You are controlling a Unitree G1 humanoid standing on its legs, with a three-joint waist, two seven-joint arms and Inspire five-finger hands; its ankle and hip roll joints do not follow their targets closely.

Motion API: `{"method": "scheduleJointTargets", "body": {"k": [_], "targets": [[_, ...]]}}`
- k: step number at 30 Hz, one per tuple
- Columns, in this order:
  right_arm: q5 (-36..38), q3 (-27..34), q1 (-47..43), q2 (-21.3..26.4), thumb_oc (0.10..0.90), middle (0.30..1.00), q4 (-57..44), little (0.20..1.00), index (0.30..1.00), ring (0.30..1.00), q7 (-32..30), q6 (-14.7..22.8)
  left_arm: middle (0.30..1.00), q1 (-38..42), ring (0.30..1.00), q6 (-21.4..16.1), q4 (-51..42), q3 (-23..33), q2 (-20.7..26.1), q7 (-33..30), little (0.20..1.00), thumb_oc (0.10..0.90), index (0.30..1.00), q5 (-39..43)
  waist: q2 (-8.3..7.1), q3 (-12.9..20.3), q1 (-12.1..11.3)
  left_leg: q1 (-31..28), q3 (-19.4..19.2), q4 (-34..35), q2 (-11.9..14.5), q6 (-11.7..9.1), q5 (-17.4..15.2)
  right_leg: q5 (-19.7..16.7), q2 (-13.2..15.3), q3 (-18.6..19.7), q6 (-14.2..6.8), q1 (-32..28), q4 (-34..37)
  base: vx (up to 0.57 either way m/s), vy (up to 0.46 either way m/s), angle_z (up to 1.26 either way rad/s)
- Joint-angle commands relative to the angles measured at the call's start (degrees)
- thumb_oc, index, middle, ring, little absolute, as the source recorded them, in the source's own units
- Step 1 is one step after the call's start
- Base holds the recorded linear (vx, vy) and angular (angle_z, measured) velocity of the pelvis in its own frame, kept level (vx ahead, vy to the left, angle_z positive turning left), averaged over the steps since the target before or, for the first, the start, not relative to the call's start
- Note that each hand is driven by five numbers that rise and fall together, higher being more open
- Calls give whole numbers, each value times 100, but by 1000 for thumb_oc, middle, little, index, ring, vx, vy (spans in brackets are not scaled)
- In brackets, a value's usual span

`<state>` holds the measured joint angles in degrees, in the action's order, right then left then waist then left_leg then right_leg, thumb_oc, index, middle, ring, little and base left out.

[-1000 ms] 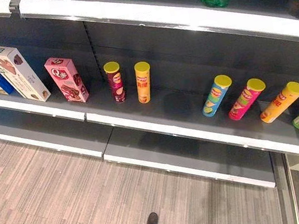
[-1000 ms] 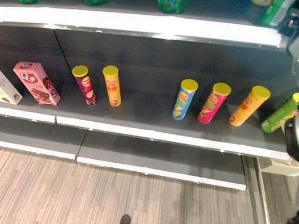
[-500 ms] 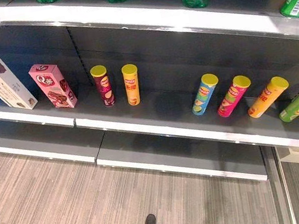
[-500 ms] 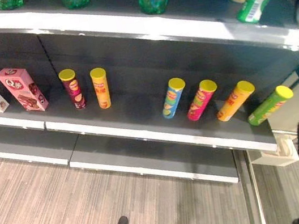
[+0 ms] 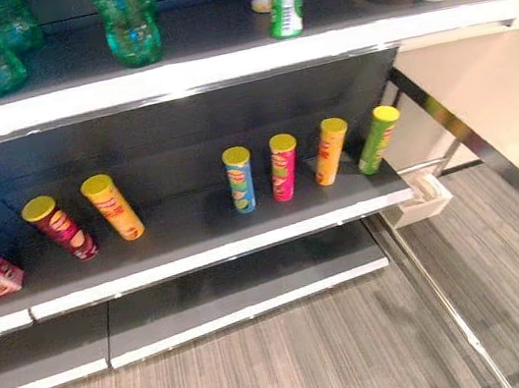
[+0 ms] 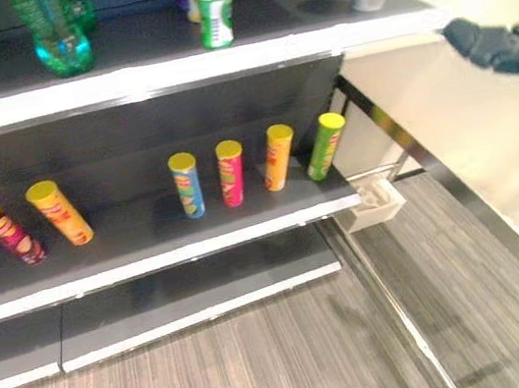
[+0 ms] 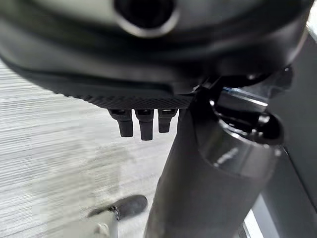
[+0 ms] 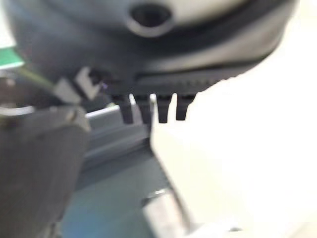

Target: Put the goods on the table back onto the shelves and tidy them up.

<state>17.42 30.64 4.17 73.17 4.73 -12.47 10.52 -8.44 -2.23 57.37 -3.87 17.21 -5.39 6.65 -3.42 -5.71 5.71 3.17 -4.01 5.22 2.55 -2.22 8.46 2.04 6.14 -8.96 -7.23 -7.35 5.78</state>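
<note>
Reaching in at upper right, dark right hand, fingers straight, holding nothing. Well below-left, standing in a row: yellow-lidded snack tubes on grey metal shelf.

Both hands dark – right hand matte black, left hand with ribbed palm edge, blunt square fingertips.

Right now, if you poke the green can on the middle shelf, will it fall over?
Probably. The green can is tall and thin and seems to lean, so a poke would likely tip it. It is round, so once down it may roll along the shelf. The orange can stands close beside it and might get knocked.
</note>
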Motion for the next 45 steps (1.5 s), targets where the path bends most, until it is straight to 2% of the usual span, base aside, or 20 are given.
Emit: {"method": "scheduleJointTargets", "body": {"k": [1,4,6,7,11,14,16,18,19,21,23,25,29,33,37,38,39,41,43,45], "targets": [[146,882,-674,393,800,900,-129,900,900,900,-89,266,900,405,900,-207,13,-6,381,-2,900,800,900,-81,-298,69,-372,-356,183,-22,462,-564,-713,-112,-45,-99,-190,251,-78,-82,-133,-10],[233,846,-732,278,800,900,-208,900,900,900,-45,259,900,525,900,-206,-79,-44,381,28,900,800,900,1,-346,-181,-426,-155,396,-670,403,-519,-858,-124,-107,62,-97,279,-87,-131,-64,-16],[212,599,-1004,212,800,900,-139,900,900,900,-86,261,900,603,900,-212,-55,-120,325,16,900,800,900,8,-418,-275,-495,115,902,-1019,-83,-423,-1114,-200,-84,205,-81,363,-102,-143,0,-42],[61,369,-1191,166,800,900,-34,900,900,900,-138,203,900,617,900,-203,-16,-187,287,27,900,800,900,30,-361,-254,-517,174,1171,-944,-458,-238,-1281,-266,-140,320,-95,478,-127,-63,37,-51],[17,23,-1504,-209,800,900,118,900,900,900,-190,110,900,578,900,-183,136,-256,185,75,900,800,900,-18,-166,-122,-342,-27,1140,-548,-547,-1,-1186,-285,-126,584,-163,771,-570,38,194,-67],[-108,-473,-2036,-412,800,900,225,900,900,900,-349,52,900,606,900,-132,226,-230,303,63,900,800,900,-93,-106,-324,-343,-296,777,-119,-385,100,-957,-408,-77,795,-470,1543,-1881,-24,219,-81],[-251,-582,-2116,-531,800,900,227,900,900,900,-384,37,900,596,900,-131,277,-158,350,30,900,800,900,-128,-92,-309,-421,-396,621,-64,-309,93,-966,-308,117,596,-459,1597,-1937,15,12,-114],[-348,-876,-2466,-519,800,900,231,900,900,900,-482,32,900,603,900,-131,241,-167,406,-31,900,800,900,-111,-67,-254,-611,-452,418,-36,-124,14,-1073,-509,767,61,-432,1409,-1383,32,-153,-69],[-356,-966,-2555,-510,800,900,263,900,900,900,-492,33,900,591,900,-129,240,-144,393,-33,900,800,900,-110,-49,-262,-595,-477,406,-41,-114,17,-1099,-557,749,53,-442,1336,-1276,-2,-176,-59],[-483,-1174,-2724,-556,800,900,229,900,900,900,-542,-35,900,547,900,-90,277,-26,370,-109,900,800,900,-29,-52,-257,-678,-524,271,-45,65,-72,-1170,-1157,1290,-225,-629,1411,-798,47,-248,-43],[-564,-1180,-2636,-579,800,900,235,900,900,900,-555,-94,900,473,900,-91,247,69,362,-118,900,800,900,7,-99,-226,-675,-621,218,-28,174,-151,-1223,-1524,1454,-216,-761,1445,-520,92,-282,-24],[-607,-1163,-2585,-550,800,900,244,900,900,900,-560,-150,900,464,900,-80,270,119,400,-150,900,800,900,25,-180,-227,-651,-719,189,-22,284,-254,-1269,-1783,1456,-99,-777,1520,-429,98,-349,-15],[-469,-1041,-2378,-593,800,900,175,900,900,900,-489,-172,900,463,900,-87,299,231,440,-175,900,800,900,154,-439,-123,-688,-909,118,-22,661,-623,-1252,-1374,1193,-293,-777,1265,-322,102,-438,-2],[-318,-867,-2262,-347,800,900,46,900,900,900,-499,-99,900,515,900,-98,183,98,304,-150,900,800,900,327,-234,-79,-594,-711,247,-251,1297,-800,-886,-648,641,-480,-483,1064,-480,18,-394,-8],[-51,-870,-2365,-312,800,900,87,900,900,900,-546,0,900,464,900,-60,53,22,185,-112,900,800,900,380,-158,-152,-640,-325,424,-1111,1431,-789,-392,-406,298,-633,-167,645,-226,-4,-254,13],[48,-876,-2382,-332,800,900,134,900,900,900,-531,2,900,457,900,-43,41,-5,168,-107,900,800,900,359,-185,-176,-645,-255,414,-1248,1355,-756,-407,-362,260,-661,-117,559,-166,15,-194,-3],[139,-898,-2423,-357,800,900,209,900,900,900,-517,-10,900,442,900,-14,40,-46,133,-59,900,800,900,335,-285,-237,-737,-52,594,-1465,843,-624,-861,-313,216,-609,-71,458,-121,34,-236,3],[288,-803,-2422,-361,800,900,274,900,900,900,-485,20,900,460,900,1,63,-153,75,1,900,800,900,287,-317,-191,-773,164,657,-1162,107,-447,-1069,-387,195,-595,-107,464,-89,70,-100,9],[125,-1021,-2575,-252,800,900,557,900,900,900,-490,-47,900,377,900,20,132,-264,61,44,900,800,900,216,-183,-147,-865,66,819,-660,-64,-298,-1034,-350,66,-485,-107,480,-113,82,59,-13],[396,-1029,-2581,-508,800,900,630,900,900,900,-444,-1,900,390,900,18,140,-266,39,63,900,800,900,234,-104,12,-746,-181,824,-230,-82,-243,-908,-311,53,-454,-113,418,-128,174,110,-35]]}}
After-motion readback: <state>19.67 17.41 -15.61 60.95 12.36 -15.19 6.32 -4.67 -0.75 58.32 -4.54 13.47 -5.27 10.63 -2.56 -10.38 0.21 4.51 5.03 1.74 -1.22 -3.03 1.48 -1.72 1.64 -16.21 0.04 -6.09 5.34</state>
